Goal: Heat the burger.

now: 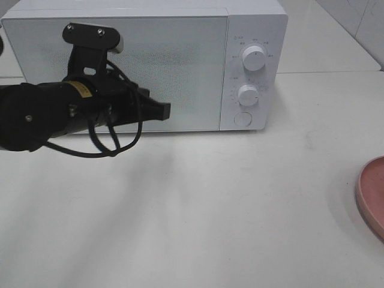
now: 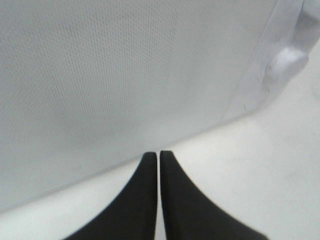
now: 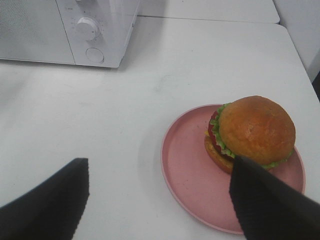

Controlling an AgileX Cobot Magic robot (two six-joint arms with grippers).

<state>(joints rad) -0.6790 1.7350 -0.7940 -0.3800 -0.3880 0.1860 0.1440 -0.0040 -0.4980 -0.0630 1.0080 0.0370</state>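
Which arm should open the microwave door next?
Left, likely. The left gripper, jaws shut, sits right in front of the closed microwave door. The right gripper hangs open above the burger on the pink plate, away from the door.

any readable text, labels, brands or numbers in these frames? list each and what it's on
Nothing can be read in any view.
Microwave control panel: small grey markings around the upper knob and lower knob, too small and blurred to read.
Left arm: a yellow label with dark print, too small to read.
Burger, pink plate, table: no text visible.
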